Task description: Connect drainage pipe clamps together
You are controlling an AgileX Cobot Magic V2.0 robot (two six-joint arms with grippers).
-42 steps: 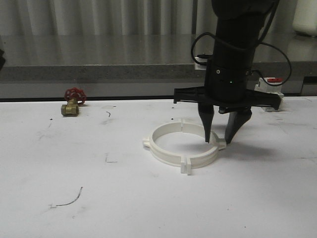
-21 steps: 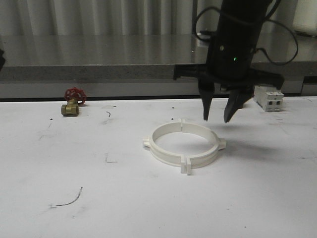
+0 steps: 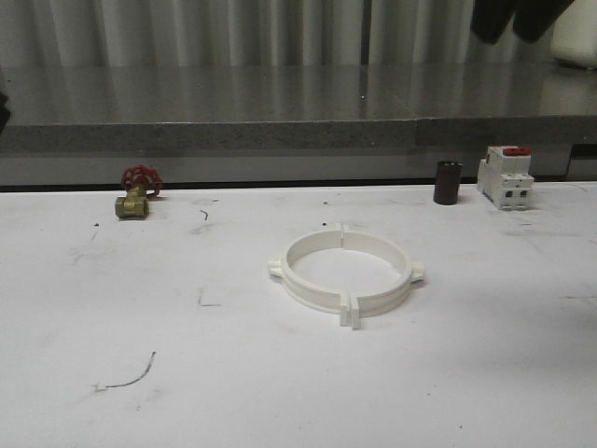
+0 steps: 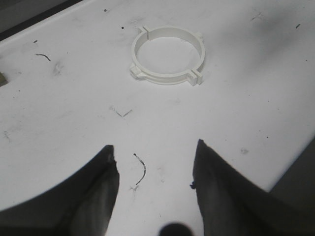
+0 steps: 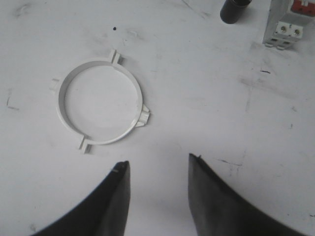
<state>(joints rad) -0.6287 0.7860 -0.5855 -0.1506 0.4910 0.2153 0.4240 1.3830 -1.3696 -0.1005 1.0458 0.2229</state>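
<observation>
The two drainage pipe clamps (image 3: 308, 289) lie flat on the white table, their ends meeting at the lugs so that they form one white ring. My right gripper (image 3: 511, 28) hangs high above the table's back right, well clear of the ring. In the right wrist view its fingers are open over bare table (image 5: 158, 160), with the ring (image 5: 60, 105) a short way beyond them. My left gripper (image 4: 155, 146) is open too, with nothing between its fingers, and the ring (image 4: 167, 80) lies far ahead of it.
A brass valve with a red handwheel (image 3: 137, 191) stands at the back left. A dark short cylinder (image 3: 448, 182) and a white breaker with a red top (image 3: 506, 177) stand at the back right. A grey ledge runs behind the table. Pen marks dot the tabletop.
My right gripper has risen from the ring's right rim to the top of the front view, uncovering the dark cylinder. The ring has stayed where it was.
</observation>
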